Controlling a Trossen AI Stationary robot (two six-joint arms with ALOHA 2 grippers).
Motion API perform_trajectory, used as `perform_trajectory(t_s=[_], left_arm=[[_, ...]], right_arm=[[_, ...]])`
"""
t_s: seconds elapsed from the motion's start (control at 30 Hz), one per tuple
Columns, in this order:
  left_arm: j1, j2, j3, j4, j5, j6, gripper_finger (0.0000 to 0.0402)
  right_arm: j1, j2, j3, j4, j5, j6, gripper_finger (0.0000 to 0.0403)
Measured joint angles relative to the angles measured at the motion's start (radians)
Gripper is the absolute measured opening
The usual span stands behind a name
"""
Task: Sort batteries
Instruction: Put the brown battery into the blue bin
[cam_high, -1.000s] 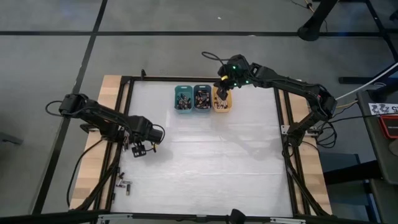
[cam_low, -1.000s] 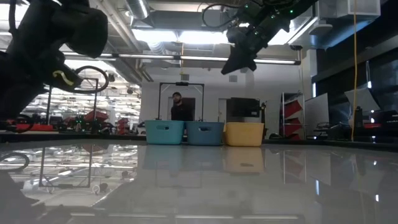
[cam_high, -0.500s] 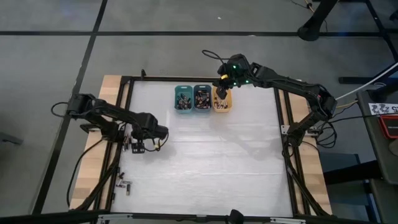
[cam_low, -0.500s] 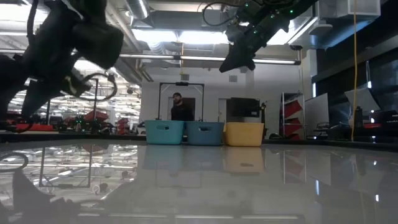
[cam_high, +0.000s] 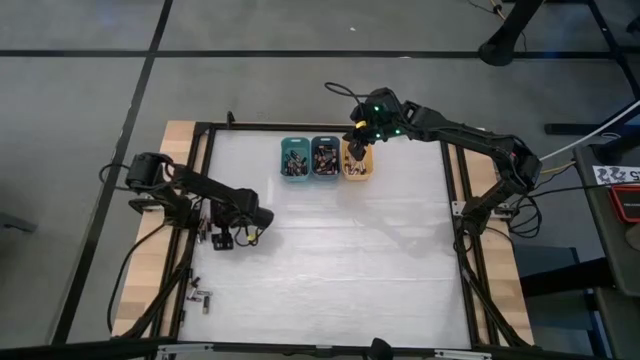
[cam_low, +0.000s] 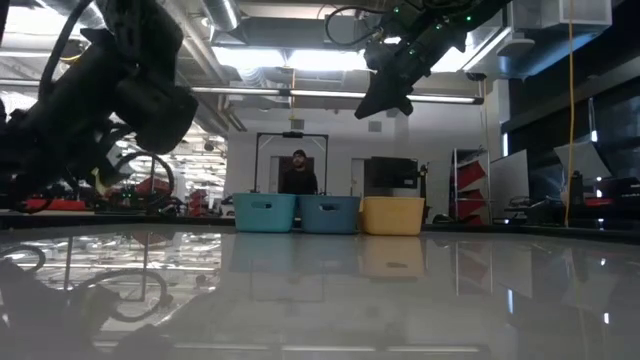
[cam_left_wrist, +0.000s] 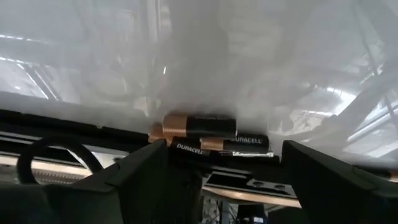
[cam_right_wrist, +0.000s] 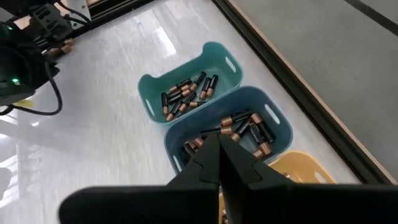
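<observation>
A few black and copper batteries (cam_left_wrist: 199, 126) (cam_left_wrist: 231, 144) lie in a cluster on the white table at its left edge, against the black frame rail. My left gripper (cam_left_wrist: 225, 152) (cam_high: 222, 241) stands open just above them and slants down, one finger on either side, touching neither. More batteries lie in the teal bin (cam_right_wrist: 186, 93) and the blue bin (cam_right_wrist: 239, 134). My right gripper (cam_right_wrist: 221, 152) (cam_high: 355, 146) hangs shut, high over the bins at the table's far edge, with nothing between its fingers.
The teal (cam_high: 294, 158), blue (cam_high: 325, 157) and yellow (cam_high: 357, 163) bins stand in a row at the far edge. A few loose batteries (cam_high: 199, 295) lie on the white table just inside the left frame rail, toward the near corner. A person (cam_low: 297, 175) stands far behind the table.
My left gripper has sunk toward the table at its left edge, tipping further down and rolling a little, and has stayed open. My right gripper has held still above the bins.
</observation>
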Motion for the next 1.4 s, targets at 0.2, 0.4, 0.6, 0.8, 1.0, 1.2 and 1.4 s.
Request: perform_trajectory(t_s=[0.2, 0.4, 0.6, 0.8, 1.0, 1.2, 1.4], left_arm=[[0.02, -0.001, -0.043, 0.027, 0.004, 0.024, 0.0304], [0.059, -0.001, -0.08, 0.06, 0.003, 0.057, 0.0304], [0.085, -0.001, -0.084, 0.079, 0.003, 0.071, 0.0304], [0.1, -0.001, -0.084, 0.098, 0.003, 0.085, 0.0304], [0.103, -0.001, -0.095, 0.102, 0.003, 0.098, 0.0304], [0.116, -0.001, -0.095, 0.096, 0.01, 0.102, 0.0304], [0.134, -0.001, -0.105, 0.103, 0.027, 0.11, 0.0304]], right_arm=[[0.0, 0.0, 0.0, 0.004, 0.0, 0.002, 0.0], [0.0, 0.0, 0.0, 0.004, 0.0, 0.002, 0.0], [0.0, 0.0, 0.0, 0.004, 0.0, 0.003, 0.0], [0.0, 0.0, 0.0, 0.005, 0.0, 0.003, 0.0], [0.0, 0.0, 0.0, 0.005, 0.0, 0.003, 0.0], [0.0, 0.0, 0.0, 0.005, 0.0, 0.0, 0.0], [0.0, 0.0, 0.0, 0.005, 0.0, -0.002, 0.0]])
